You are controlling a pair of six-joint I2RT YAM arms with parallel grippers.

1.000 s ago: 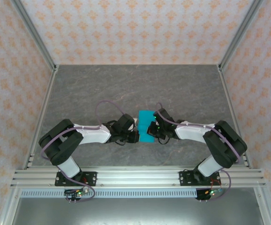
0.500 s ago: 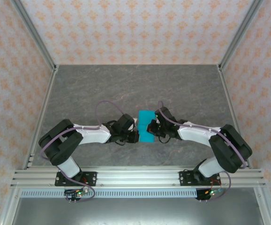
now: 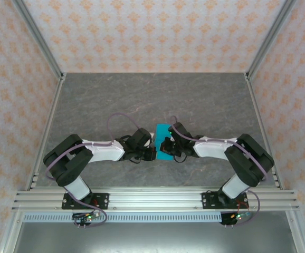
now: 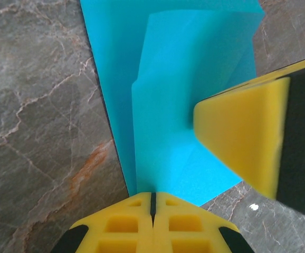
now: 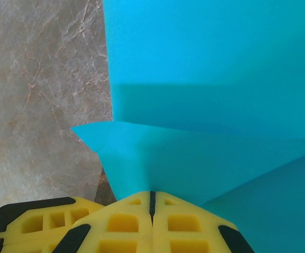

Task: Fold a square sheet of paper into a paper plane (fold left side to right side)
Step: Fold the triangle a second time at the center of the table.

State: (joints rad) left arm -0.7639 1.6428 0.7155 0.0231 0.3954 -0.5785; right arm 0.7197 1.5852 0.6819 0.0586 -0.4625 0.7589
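The paper (image 3: 162, 129) lies part-folded on the desk (image 3: 99, 100) between the arms. The right gripper (image 5: 152, 194) has its jaws closed on a lifted flap. The left gripper (image 4: 152, 195) has its jaws closed at the paper's edge. The paper looks thin, limp and easily creased, so it is best pinched at the edges.

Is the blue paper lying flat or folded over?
Folded: the square sheet of paper shows overlapping layers with distinct edges in both wrist views.

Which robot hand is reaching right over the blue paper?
The right gripper: from above, it lies across the middle of the blue paper, while the left gripper sits at the paper's left edge.
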